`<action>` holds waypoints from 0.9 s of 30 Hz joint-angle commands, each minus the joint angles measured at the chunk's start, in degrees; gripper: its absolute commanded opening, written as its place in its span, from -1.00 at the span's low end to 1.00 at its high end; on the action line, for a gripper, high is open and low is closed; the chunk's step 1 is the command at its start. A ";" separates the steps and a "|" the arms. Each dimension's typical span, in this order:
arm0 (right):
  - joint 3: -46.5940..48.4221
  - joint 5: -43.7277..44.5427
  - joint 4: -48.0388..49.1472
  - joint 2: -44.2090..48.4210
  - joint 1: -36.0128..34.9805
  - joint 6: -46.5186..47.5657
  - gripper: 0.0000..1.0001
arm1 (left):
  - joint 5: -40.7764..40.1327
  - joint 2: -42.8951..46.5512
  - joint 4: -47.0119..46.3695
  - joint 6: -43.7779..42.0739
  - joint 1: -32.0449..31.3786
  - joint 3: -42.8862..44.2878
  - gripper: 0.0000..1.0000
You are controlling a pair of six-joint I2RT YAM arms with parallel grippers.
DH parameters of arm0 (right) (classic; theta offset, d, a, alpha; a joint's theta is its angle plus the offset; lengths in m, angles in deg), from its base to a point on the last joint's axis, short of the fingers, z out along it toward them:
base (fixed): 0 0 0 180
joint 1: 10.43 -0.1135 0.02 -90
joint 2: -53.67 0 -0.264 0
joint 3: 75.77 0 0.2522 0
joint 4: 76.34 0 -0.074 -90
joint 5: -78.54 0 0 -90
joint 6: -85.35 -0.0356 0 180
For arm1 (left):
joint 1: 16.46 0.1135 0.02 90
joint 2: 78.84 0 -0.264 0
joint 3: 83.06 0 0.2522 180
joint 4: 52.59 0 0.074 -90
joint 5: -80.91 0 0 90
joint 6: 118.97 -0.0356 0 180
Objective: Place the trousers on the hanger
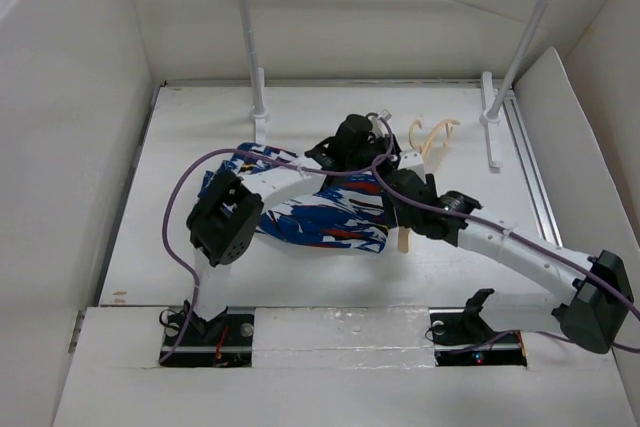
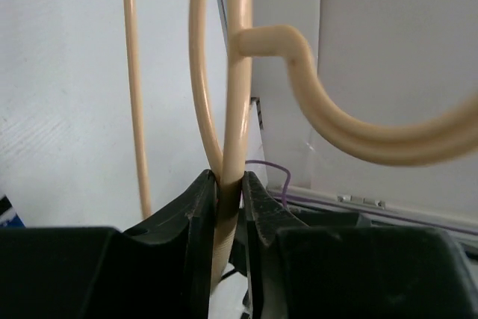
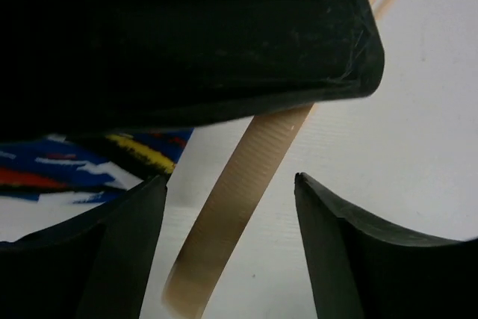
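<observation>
The step in hand looks like steadying the hanger (image 2: 239, 72) so that cloth can be fed onto it. The left hand (image 2: 230, 192) pinches the hanger where a thick tan rod and a thinner one come together, both running in between the fingers. That grip should hold firm and level, because the rods are smooth and could swivel in the pinch.

The right hand (image 3: 228, 184) is spread, with a flat tan limb of the hanger running between its fingers and touching neither. I cannot tell whether that limb is an arm or the lower bar. If this hand is to take it, it should close square across the flat face, a little up from the tip, so the limb does not slip out sideways.

The trousers (image 1: 320, 222) lie crumpled on the table (image 1: 200, 127) under the left forearm, in the middle. From the right wrist their blue edge shows just left of the left finger, near the limb but apart from it. From above, the limb's tip sits just beside their right edge. None of the cloth is on the hanger yet
</observation>
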 commanded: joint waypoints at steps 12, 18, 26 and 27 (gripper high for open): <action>-2.16 -28.40 6.64 19.42 7.34 3.90 0.07 | 1.20 13.32 -18.98 0.67 1.74 -22.40 -1.00; -4.37 -33.43 17.03 11.26 12.53 4.53 -1.00 | -1.51 13.05 -23.29 0.06 1.74 -29.70 -1.00; -7.25 -34.48 26.59 -2.54 15.34 0.16 -0.39 | -5.91 10.50 -27.69 0.59 1.74 -35.76 -1.00; -8.40 -34.48 26.61 -2.99 15.34 0.13 -0.39 | -6.53 10.50 -27.68 0.41 1.74 -35.77 -1.00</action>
